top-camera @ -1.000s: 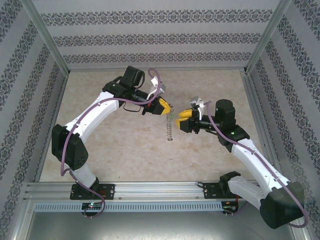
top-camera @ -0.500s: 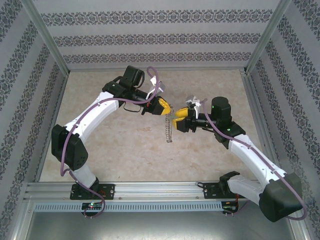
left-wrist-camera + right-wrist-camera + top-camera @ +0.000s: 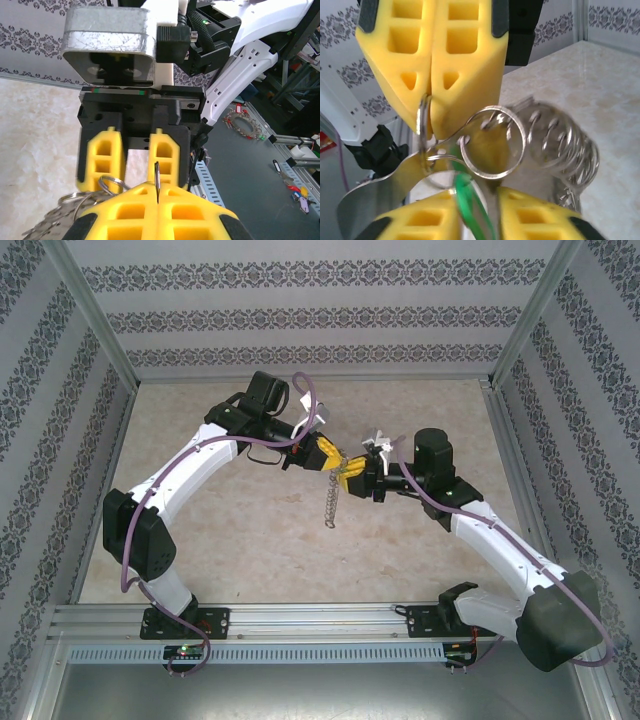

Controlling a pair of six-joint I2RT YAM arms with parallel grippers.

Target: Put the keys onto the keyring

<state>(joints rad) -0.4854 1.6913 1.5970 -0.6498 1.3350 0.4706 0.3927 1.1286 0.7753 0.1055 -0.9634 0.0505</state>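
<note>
Above the table's middle, my left gripper (image 3: 337, 462) is shut on the thin edge of the keyring (image 3: 156, 172). The ring's fringe of small silvery rings hangs below like a chain (image 3: 331, 505). My right gripper (image 3: 349, 476) faces it tip to tip. In the right wrist view my right gripper (image 3: 479, 195) has its fingers (image 3: 540, 215) a little apart. A blurred green key (image 3: 470, 210) stands between them, leaning on the left finger. The left gripper's yellow fingers (image 3: 465, 75) pinch the keyring (image 3: 423, 122) just above. A loose silver ring (image 3: 492, 142) and a coil of rings (image 3: 565, 147) hang beside it.
A beige marbled table top (image 3: 240, 530) lies under both arms. Patterned walls (image 3: 320, 320) and metal posts (image 3: 95, 320) close it in, with a rail (image 3: 300, 620) along the near edge. Beyond the table, another ring of keys (image 3: 242, 125) and loose keys (image 3: 299, 192) lie on a dark surface.
My right gripper has moved left until its tips meet the left gripper's, and its fingers have come closer together. The hanging chain has swung slightly left. The left arm has stayed still.
</note>
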